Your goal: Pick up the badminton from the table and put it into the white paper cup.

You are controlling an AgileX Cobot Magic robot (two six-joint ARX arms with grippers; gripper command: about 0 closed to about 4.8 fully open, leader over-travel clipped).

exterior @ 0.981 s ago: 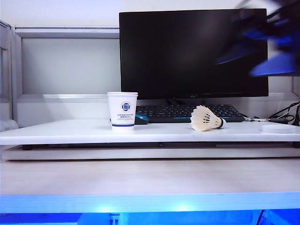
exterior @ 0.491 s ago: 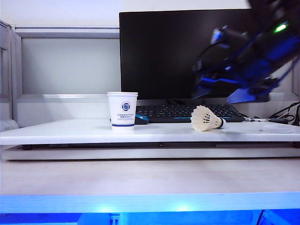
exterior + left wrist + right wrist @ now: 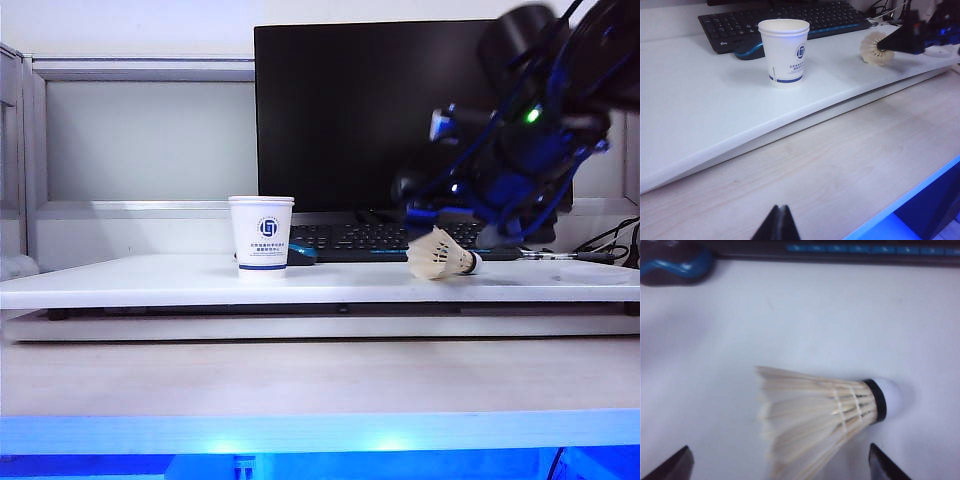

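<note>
My left pincer (image 3: 778,223) hangs low over the bare wood in front of the bench (image 3: 150,280), its tips pressed together and holding nothing. The shuttlecock (image 3: 440,254) lies on its side toward the right end of the bench, cork tip pointing toward the right edge and feather skirt fanned toward the middle. My right pincer (image 3: 782,462) is spread wide just above it, one tip outside the skirt and the other beyond the cork, nothing pinched yet. To do this grasp well, I judge I should come straight down so the tips straddle the narrow part by the dark band, then close gently; squeezing the open feathers would likely crush them or let the shuttlecock roll away. The paper cup (image 3: 262,235) stands upright and well apart, nearer the middle of the bench toward its front edge, mouth open. On the back of the bench sits a keyboard (image 3: 380,240), with a dark monitor (image 3: 360,110) behind it.
</note>
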